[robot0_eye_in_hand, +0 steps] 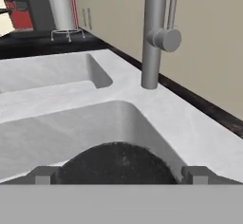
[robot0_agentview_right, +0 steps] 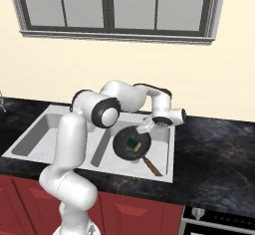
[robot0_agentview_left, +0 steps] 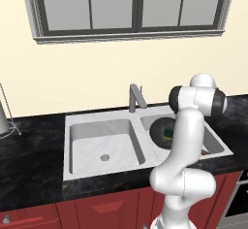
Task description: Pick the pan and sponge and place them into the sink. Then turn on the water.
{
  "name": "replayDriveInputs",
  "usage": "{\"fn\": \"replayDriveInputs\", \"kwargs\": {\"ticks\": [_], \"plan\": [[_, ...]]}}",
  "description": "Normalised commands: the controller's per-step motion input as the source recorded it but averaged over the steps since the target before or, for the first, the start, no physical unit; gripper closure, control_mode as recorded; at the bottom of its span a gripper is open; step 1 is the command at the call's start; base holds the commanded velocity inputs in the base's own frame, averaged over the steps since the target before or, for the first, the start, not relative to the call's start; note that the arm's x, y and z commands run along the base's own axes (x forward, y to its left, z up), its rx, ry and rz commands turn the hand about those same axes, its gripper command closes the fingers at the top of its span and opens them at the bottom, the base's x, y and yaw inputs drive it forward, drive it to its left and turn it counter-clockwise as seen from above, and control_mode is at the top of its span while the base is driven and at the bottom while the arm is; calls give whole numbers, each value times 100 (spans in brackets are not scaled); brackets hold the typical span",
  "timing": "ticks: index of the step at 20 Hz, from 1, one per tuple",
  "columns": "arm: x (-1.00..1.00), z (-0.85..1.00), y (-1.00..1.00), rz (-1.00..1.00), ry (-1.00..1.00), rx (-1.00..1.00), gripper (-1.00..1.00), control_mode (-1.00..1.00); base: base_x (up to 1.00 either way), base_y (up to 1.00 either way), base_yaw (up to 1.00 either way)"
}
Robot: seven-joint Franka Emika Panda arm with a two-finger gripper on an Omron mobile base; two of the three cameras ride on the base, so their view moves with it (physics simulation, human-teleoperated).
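There is no brand, label or lettering to read on anything here. The black speckled desk [robot0_agentview_right: 214, 149] runs along a cream wall under a wide grey-framed window [robot0_agentview_left: 131, 7], with red cabinet fronts [robot0_agentview_left: 104, 208] below it and what looks like an oven front at the far right edge of the right base view. Set into the desk is the sink [robot0_agentview_left: 97, 119], pale grey and marbled, with two bowls; the left bowl lies bare with its round drain showing. The pan [robot0_agentview_right: 130, 144] sits in the right bowl, its brown handle [robot0_agentview_right: 152, 167] pointing toward the front rim, and the sponge [robot0_agentview_right: 132, 143] lies inside the pan, green side up. The grey faucet [robot0_agentview_left: 135, 98] stands on the back rim between the two bowls, with a thin lever at its side, and I see no stream coming from it. The white arm reaches over the right bowl, and its tool [robot0_agentview_right: 145, 126] hangs just above the far edge of the pan, below and in front of the faucet. In the hand view the two grey fingertips [robot0_eye_in_hand: 43, 175] stand wide apart at either side of the frame, spread open with nothing between them, and the pan's dark speckled rim shows low between them. A wire rack stands on the desk far to the left.
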Motion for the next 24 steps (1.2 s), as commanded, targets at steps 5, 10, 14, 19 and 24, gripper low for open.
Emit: {"fn": "replayDriveInputs", "kwargs": {"ticks": [5, 10, 14, 19, 24], "plan": [[0, 0, 17, -14, -15, 0, -100, -100, 0, 0, 0], [4, 0, 23, -12, -12, 0, -100, -100, 0, 0, 0], [6, 0, 21, -6, -7, 4, -100, -100, 0, 0, 0], [14, 1, 16, -1, -3, 9, -100, -100, 0, 0, 0], [17, 1, 12, 0, -2, 9, -100, -100, 0, 0, 0]]}}
